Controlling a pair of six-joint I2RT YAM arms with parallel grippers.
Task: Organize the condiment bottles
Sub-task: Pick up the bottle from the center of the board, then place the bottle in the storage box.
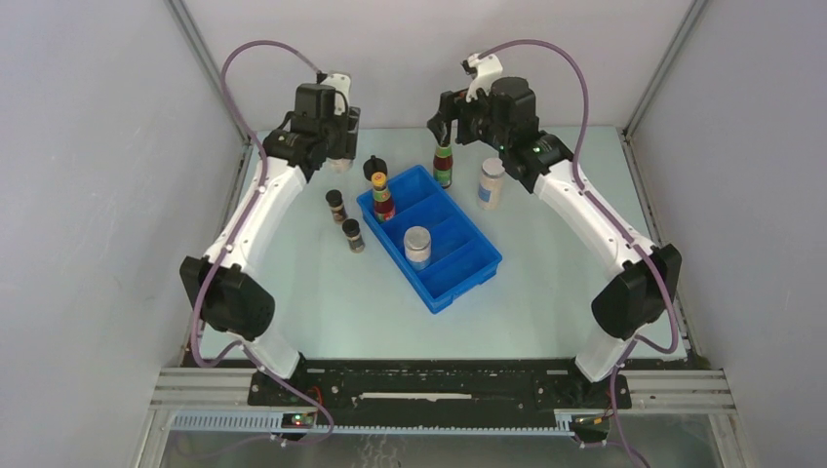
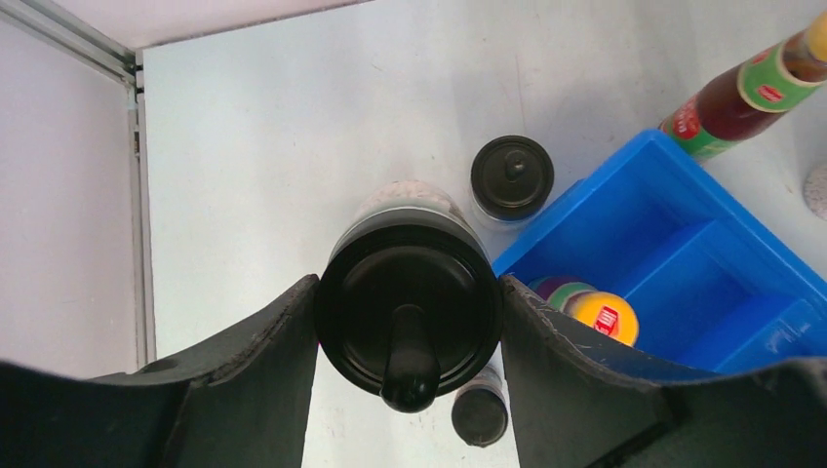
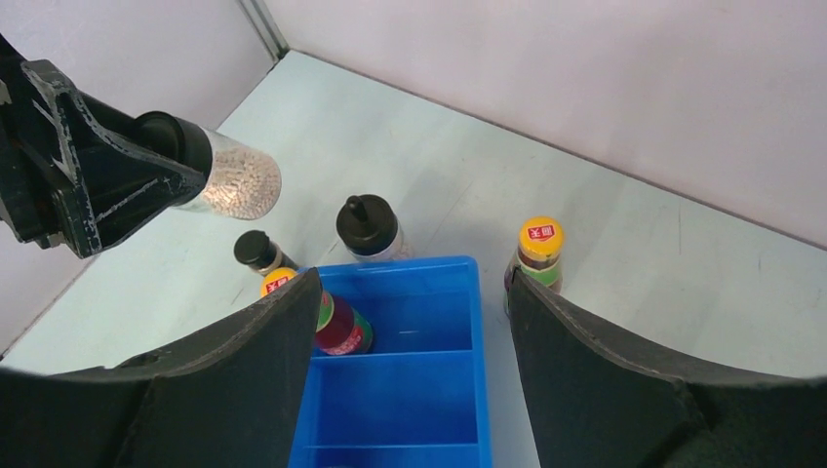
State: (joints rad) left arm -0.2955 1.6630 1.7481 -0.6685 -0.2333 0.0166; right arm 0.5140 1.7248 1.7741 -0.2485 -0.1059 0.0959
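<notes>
Overhead view, clock directions taken from the tray's centre. The short clear spice jar with a black knobbed lid (image 2: 410, 312) is off the table, pinched across its lid by the left gripper (image 2: 408, 292) out towards 11 o'clock; it is not yet over the blue divided plastic tray (image 1: 488, 255).

Done, as you can judge: two bottles stand inside the tray. The tall dark-red bottle with a green-and-yellow top (image 1: 383, 200) is in the compartment at the 11 o'clock end, and the pale white-capped jar (image 1: 417, 247) is near the middle.

Left, as you can judge: the held jar, plus five on the pale table (image 1: 293, 292):
- the second tall dark-red bottle (image 1: 444, 168), just outside the rim at 12 o'clock
- the second pale white-capped jar (image 1: 491, 183), at 1 o'clock
- three short black-lidded jars, at 11 o'clock (image 1: 374, 168), 10 o'clock (image 1: 335, 205) and 9 o'clock (image 1: 353, 235)

The right gripper (image 3: 412, 283) hangs above the tray's 12 o'clock end, fingers spread and holding nothing.

You are roughly a quarter through.
</notes>
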